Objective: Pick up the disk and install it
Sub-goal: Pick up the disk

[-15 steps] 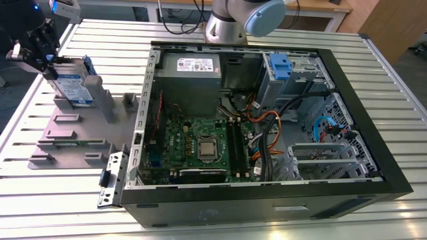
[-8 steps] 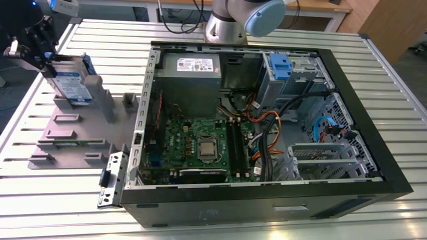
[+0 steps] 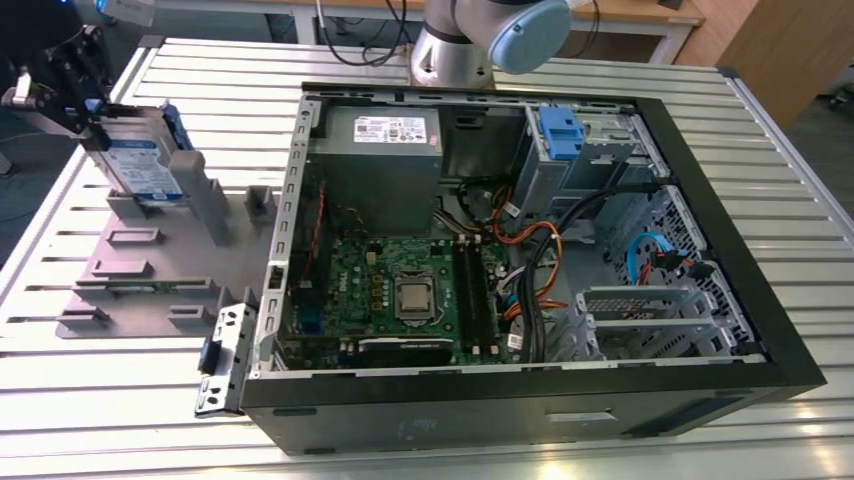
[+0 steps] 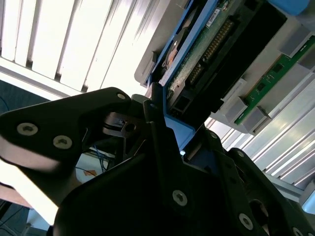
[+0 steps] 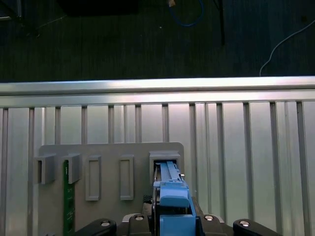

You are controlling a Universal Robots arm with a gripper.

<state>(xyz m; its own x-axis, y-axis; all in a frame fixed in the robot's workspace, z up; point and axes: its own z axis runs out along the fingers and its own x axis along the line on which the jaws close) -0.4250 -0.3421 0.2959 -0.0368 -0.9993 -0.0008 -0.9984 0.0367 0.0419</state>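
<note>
table: a slatted silver metal table [image 3: 134, 430] carried everything.
case: an open black desktop computer case [image 3: 747, 300] lay on its side at the exterior view's right.
holder: a grey slotted plastic holder [image 3: 147, 290] sat beside the case, on the exterior view's left.
disk: the flat metal disk with blue rails [image 3: 140, 160] stood upright at the holder's far end.
claw: the black gripper [image 5: 170, 221] was closed tight on the disk's blue-railed edge.

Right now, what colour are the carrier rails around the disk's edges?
Bright blue. The rails on the disk show best in the first wrist view.

disk [image 3: 144, 168]: glossy blue plastic rails | table [image 3: 80, 410]: ribbed shiny metal
</note>
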